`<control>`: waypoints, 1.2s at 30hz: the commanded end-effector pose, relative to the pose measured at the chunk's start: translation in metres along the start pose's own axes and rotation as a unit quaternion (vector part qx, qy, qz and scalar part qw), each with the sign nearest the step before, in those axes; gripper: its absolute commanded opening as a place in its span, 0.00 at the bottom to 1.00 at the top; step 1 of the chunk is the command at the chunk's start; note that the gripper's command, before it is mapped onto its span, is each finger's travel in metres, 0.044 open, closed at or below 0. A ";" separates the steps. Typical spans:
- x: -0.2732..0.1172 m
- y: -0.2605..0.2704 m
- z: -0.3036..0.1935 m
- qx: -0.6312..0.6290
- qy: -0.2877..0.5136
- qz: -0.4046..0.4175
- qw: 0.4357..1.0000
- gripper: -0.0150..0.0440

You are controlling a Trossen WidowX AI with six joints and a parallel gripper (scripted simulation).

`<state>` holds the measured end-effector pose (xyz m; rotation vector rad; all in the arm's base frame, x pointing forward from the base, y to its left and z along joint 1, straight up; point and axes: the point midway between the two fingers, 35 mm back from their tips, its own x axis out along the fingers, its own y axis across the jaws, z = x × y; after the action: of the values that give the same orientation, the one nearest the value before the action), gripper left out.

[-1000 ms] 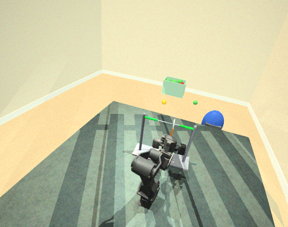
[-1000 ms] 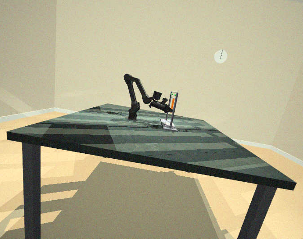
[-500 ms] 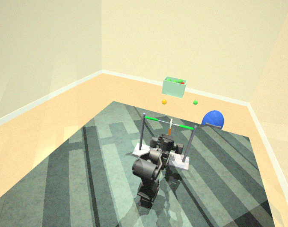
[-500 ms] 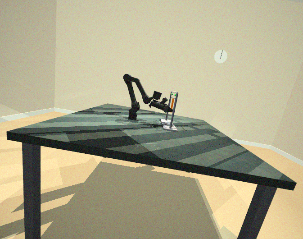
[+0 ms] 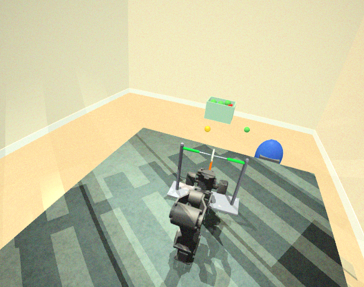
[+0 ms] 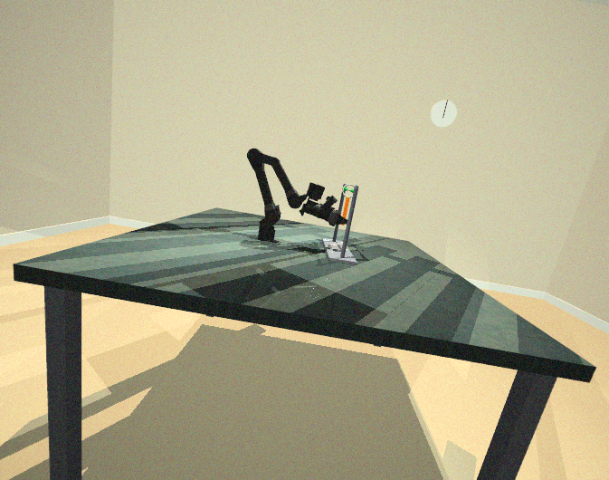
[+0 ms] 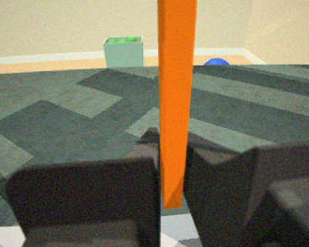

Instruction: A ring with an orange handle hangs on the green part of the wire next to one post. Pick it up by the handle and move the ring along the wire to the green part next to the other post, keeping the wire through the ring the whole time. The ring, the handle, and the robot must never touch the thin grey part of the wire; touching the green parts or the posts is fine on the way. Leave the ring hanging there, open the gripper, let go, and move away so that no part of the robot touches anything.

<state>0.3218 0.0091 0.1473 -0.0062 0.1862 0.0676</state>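
Observation:
The pale ring (image 5: 213,151) (image 6: 348,196) is around the thin grey wire (image 5: 220,157), between the two green parts and apart from both. Whether the ring touches the wire cannot be told. The left green part (image 5: 191,150) joins the left post (image 5: 179,167); the right green part (image 5: 236,161) joins the right post (image 5: 239,182) (image 6: 349,222). The orange handle (image 5: 210,165) (image 6: 346,207) (image 7: 176,94) points down from the ring, roughly upright. My gripper (image 6: 344,221) (image 7: 162,135) is shut on the handle near its lower end, below the wire. The arm hides its fingertips in the top view.
The posts stand on a light grey base plate (image 5: 225,202) (image 6: 340,254) on the patterned table (image 5: 107,253) (image 6: 191,279). Beyond the table are a pale green bin (image 5: 219,111) (image 7: 124,55), a yellow ball (image 5: 207,128), a green ball (image 5: 246,129) and a blue rounded object (image 5: 270,148) (image 7: 216,62).

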 end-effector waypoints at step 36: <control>-0.001 0.041 0.003 0.012 0.000 0.010 1.000 0.00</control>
<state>0.3175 0.0482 0.1474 0.0192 0.1939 0.0897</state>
